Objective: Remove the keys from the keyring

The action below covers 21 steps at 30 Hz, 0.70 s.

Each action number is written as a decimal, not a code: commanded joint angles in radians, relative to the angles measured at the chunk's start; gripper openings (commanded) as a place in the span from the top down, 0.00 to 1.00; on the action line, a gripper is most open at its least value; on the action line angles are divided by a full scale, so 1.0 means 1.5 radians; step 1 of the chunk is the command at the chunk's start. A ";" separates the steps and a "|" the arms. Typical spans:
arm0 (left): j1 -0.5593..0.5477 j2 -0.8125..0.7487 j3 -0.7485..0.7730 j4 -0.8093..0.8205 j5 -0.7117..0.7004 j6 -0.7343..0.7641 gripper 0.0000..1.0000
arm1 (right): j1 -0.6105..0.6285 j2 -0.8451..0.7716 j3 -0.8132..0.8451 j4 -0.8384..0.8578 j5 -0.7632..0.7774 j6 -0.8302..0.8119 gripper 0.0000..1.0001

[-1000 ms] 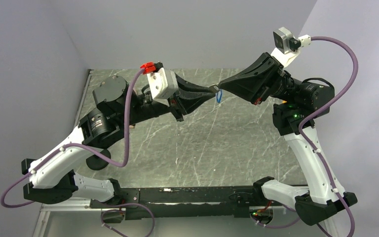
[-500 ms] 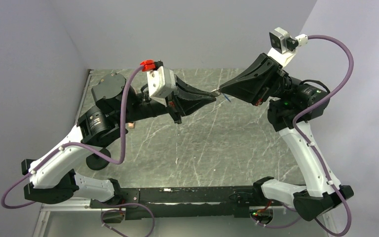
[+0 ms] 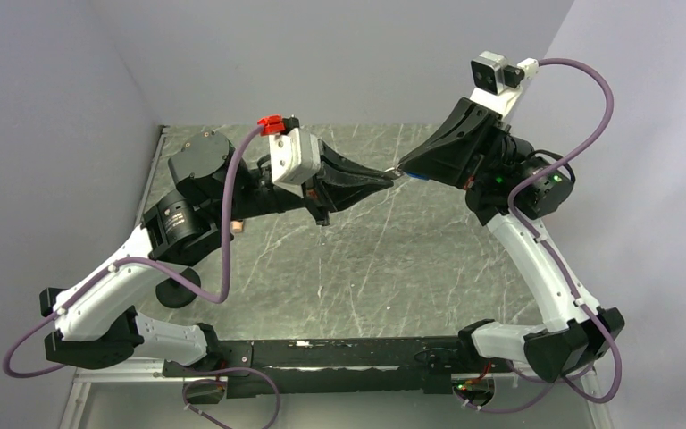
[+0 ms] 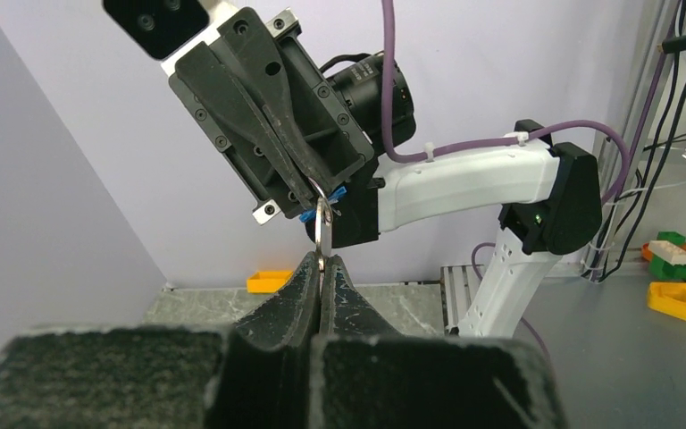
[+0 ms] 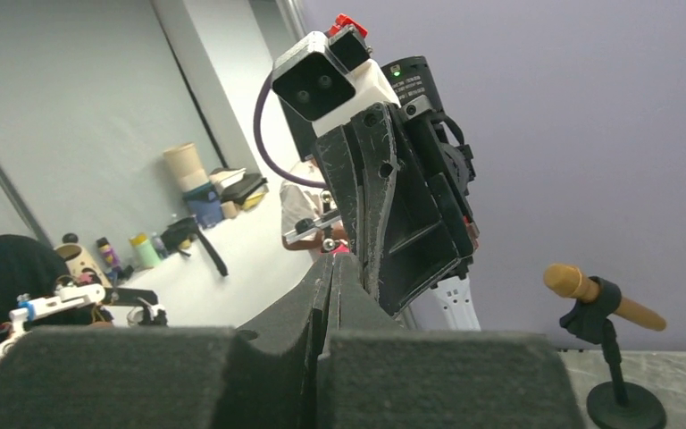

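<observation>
Both grippers meet tip to tip in the air above the far middle of the marble table (image 3: 384,259). A silvery keyring (image 4: 322,228) stands on edge between them. My left gripper (image 4: 322,258) is shut on the ring's lower rim. My right gripper (image 4: 320,190) is shut at the ring's top on the keys (image 4: 338,191), whose bright blue head pokes out on either side of its tips. In the top view the keys (image 3: 416,176) show as a blue sliver under the right gripper (image 3: 401,170), facing the left gripper (image 3: 390,176). In the right wrist view my right gripper (image 5: 330,260) hides them.
A small tan piece (image 3: 236,228) lies on the table near the left arm. A yellow bin (image 4: 271,281) sits at the table's far edge. Coloured bricks (image 4: 683,259) lie off to the right. A microphone stand (image 5: 603,308) is on the table's left side.
My left gripper has closed onto the ring. The right wrist has rolled, and the blue key has swung from hanging down to lying along the right fingers.
</observation>
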 commanded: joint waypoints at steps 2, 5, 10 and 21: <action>0.011 0.005 0.037 0.034 0.016 0.071 1.00 | 0.002 0.008 0.016 0.113 -0.006 0.103 1.00; 0.020 0.011 0.044 0.026 0.028 0.100 1.00 | 0.002 0.015 0.020 0.145 -0.002 0.137 1.00; 0.028 0.023 0.064 0.009 0.040 0.135 1.00 | 0.003 0.029 0.023 0.194 0.003 0.193 1.00; 0.030 0.045 0.101 -0.023 0.074 0.181 1.00 | 0.004 0.049 0.049 0.228 -0.013 0.249 1.00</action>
